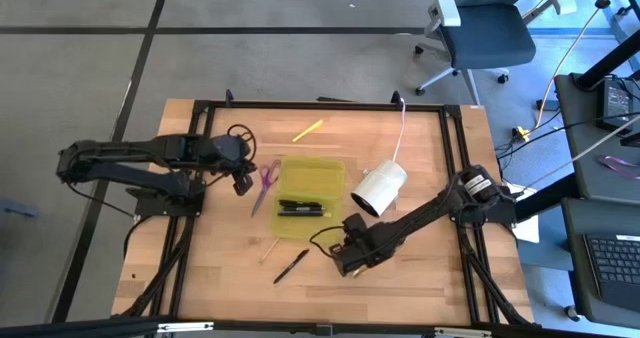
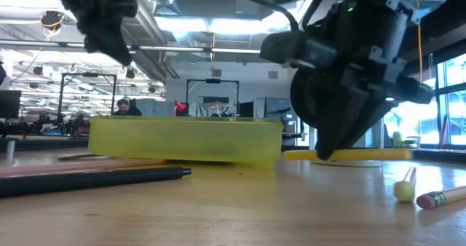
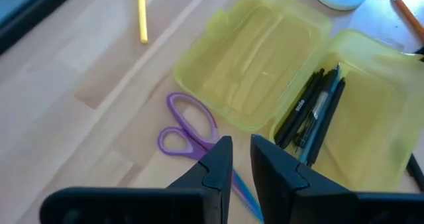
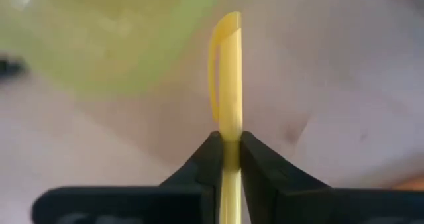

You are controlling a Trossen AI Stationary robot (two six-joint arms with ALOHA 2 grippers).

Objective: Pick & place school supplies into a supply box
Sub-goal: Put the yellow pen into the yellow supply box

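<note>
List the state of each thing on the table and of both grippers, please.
supply box: open, dark pens inside
purple scissors: closed, on table beside box
yellow marker: on table, apart
black pen: on table, outside box
left gripper: slightly open, over scissors
right gripper: shut on yellow pen

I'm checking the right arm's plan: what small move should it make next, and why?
Probably lift the pen straight up. The right gripper is shut on a yellow pen that seems to lie at table level beside the box, whose wall it must clear. The left gripper waits above the scissors.
</note>
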